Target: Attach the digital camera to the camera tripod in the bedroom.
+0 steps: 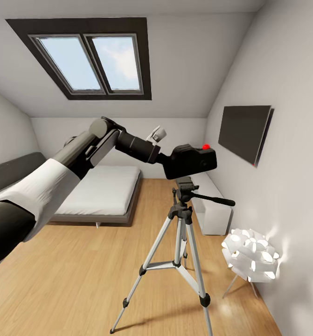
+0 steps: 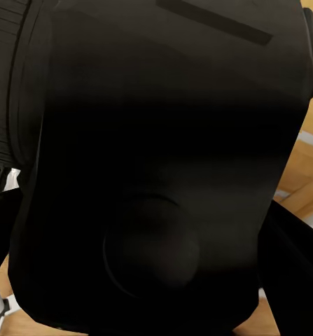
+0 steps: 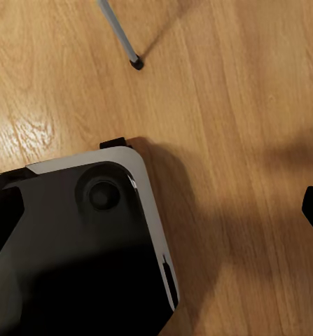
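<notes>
Digital camera: black, red button on top, held at end of left arm, sitting directly atop head of camera tripod; contact with head not certain. Left fingers: hidden behind camera body, state cannot tell. Tripod: standing on wood floor, between bed and white petal lamp. Right fingers: state cannot tell.

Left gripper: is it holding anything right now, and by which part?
The left gripper holds the digital camera by the end of its body nearest the arm, just above the camera tripod head. The fingers themselves are hidden.
</notes>
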